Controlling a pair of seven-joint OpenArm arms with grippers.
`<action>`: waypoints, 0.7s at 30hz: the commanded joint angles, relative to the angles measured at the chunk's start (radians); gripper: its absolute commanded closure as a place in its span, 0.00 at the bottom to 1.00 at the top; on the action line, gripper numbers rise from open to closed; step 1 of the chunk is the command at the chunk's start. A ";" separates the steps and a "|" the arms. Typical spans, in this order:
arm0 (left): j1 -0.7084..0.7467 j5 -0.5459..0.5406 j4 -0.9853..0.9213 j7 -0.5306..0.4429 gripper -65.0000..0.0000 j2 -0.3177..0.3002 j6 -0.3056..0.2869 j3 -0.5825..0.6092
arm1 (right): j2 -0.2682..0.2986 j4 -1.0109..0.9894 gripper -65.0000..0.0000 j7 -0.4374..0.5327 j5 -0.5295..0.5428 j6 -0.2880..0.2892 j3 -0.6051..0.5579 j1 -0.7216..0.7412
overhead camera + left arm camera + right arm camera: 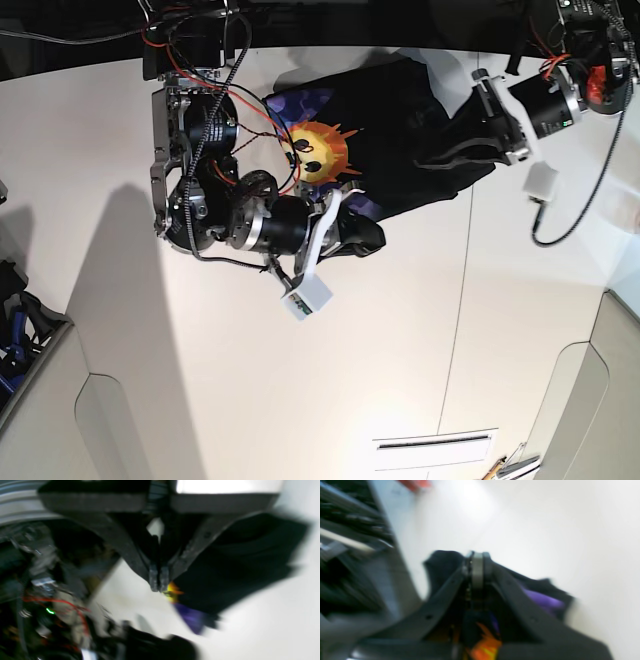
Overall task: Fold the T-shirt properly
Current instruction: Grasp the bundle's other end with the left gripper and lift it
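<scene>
Altogether, two claws, left claw (159, 586) and right claw (477, 563), are shut and empty above one T-shirt (400, 130).

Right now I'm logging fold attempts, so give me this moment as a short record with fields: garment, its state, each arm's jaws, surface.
garment: large black cloth T-shirt with orange-yellow sun-face print
state: bunched, print side up
left gripper: jaws shut above the T-shirt; empty
right gripper: jaws shut, over the cloth
surface: white table

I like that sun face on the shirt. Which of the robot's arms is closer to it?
The right. Its fingers sit just below the sun face, at the T-shirt's lower edge; the left arm's fingers are off at the far side.
</scene>
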 commanded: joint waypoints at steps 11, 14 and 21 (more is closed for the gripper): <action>0.000 0.176 -0.118 -0.079 1.00 -0.011 -0.006 0.293 | -0.008 -0.251 1.00 -0.012 0.119 0.037 -0.003 0.023; -0.005 0.364 -0.221 -0.188 1.00 -0.011 -0.006 0.285 | -0.007 -0.306 1.00 0.035 0.035 0.037 -0.002 0.025; -0.028 0.683 -0.340 -0.284 1.00 -0.014 0.077 0.284 | 0.052 -0.334 1.00 0.123 -0.142 0.013 -0.002 0.024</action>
